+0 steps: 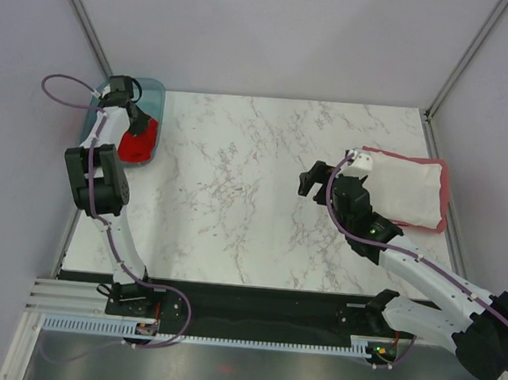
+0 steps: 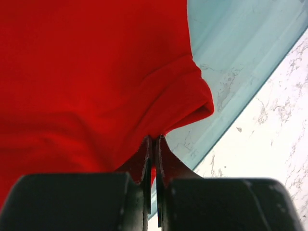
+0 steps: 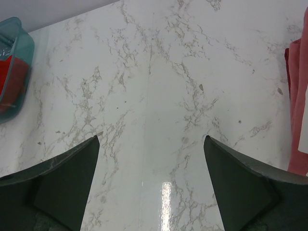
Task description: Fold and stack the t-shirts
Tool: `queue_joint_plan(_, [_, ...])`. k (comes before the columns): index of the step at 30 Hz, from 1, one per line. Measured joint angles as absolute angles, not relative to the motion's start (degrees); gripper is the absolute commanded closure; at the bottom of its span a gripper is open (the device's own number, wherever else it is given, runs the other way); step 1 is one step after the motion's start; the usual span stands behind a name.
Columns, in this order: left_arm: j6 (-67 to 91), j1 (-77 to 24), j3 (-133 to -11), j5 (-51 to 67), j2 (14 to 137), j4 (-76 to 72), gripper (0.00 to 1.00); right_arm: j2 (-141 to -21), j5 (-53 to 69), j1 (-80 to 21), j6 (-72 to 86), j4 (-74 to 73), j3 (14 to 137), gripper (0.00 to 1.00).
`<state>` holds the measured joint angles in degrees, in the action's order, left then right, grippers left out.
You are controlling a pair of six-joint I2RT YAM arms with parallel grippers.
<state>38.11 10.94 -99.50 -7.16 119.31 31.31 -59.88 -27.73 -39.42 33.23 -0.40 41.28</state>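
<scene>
Left wrist view: we clamp our left gripper point(image 2: 153, 142) on the red shirt point(image 2: 86, 72) in the upper-left tub point(image 1: 153, 85), presumably to lift it; right gripper point(image 3: 151, 139) hovers spread.

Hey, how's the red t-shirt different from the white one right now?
The red t-shirt lies bunched in the teal tub at the far left. The white t-shirt lies folded flat on the pinkish-red t-shirt at the right. The left claw is shut on the red t-shirt, while the open right claw is off the white t-shirt. Both are plain cloth.
</scene>
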Motion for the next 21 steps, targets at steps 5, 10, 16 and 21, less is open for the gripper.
queue_joint_plan(5, [38.04,10.79,-99.48,-7.6,114.5,32.1,0.98,-59.88,-27.7,-39.33,33.23,-0.4,41.28,0.02])
queue_joint_plan(10, [37.58,10.57,-99.5,-8.4,106.06,32.42,0.98,-59.94,-27.68,-39.2,33.21,-0.4,41.28,0.02])
queue_joint_plan(16, [37.95,9.54,-99.81,-4.67,96.09,32.27,0.98,-60.05,-27.66,-39.13,33.23,-0.4,41.28,0.02])
queue_joint_plan(21, [40.91,3.53,-100.66,0.99,88.27,31.2,0.98,-59.92,-27.73,-39.03,33.21,-0.43,41.25,0.02])
